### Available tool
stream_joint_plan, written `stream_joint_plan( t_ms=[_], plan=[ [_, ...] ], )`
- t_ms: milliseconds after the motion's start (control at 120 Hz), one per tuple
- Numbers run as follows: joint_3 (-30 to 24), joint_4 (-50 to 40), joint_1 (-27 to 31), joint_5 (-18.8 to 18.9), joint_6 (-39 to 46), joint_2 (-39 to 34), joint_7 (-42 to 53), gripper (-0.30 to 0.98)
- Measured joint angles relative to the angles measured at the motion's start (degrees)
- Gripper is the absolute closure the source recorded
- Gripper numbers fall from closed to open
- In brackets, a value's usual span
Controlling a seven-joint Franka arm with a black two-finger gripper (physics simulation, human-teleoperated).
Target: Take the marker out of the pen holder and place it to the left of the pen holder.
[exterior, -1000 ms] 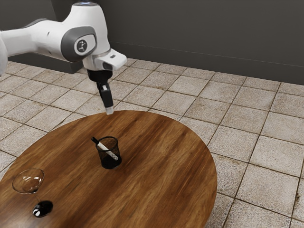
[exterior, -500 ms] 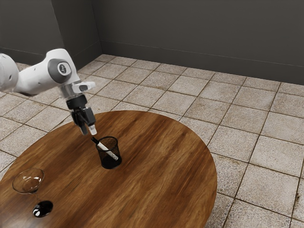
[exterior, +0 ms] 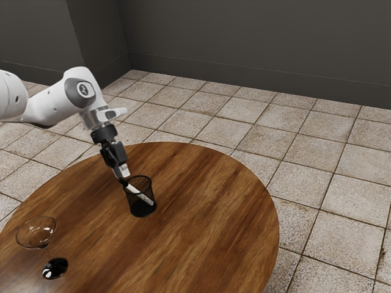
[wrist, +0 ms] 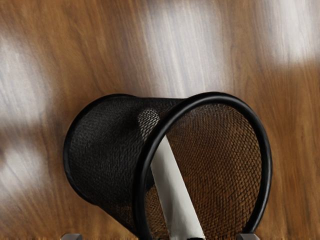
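White slim marker with a black upper end (wrist: 177, 195), it leans inside the black wire-mesh pen holder (exterior: 142, 209), its dark end sticking out past the rim on the side nearest me. The holder stands upright on the round brown wooden table (exterior: 214, 232), well apart from the clear stemmed glass with a dark base (exterior: 38, 233).

I have my black two-finger gripper (exterior: 123, 175) right at that protruding end, pitched down towards the holder's mouth. My fingers are spread wide, one to either side of the marker with space between, and I have hold of nothing.

As for progress, I judge the approach nearly finished and everything after it undone: closing on the marker, drawing it clear of the rim, carrying it to the holder's left, laying it down and letting go. Lifting along the marker's own slant should keep it from dragging the light-looking holder over.

Some of this is hard to make out. In the wrist view the marker's upper end is cut off at the lower edge, and only the tips of my fingers reach into that view. Its lower part lies behind the mesh, so I cannot tell exactly where it rests against the bottom.
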Motion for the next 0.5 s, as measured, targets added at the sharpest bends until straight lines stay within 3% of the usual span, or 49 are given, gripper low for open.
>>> stream_joint_plan(
  t_ms=[117,500],
  plan=[
    [0.0,-0.1,-0.1,-0.1,-1.2,0.5,0.1,0.33],
    [-0.1,-0.1,-0.6,0.8,-2.3,1.0,0.3,0.58]
  ],
)
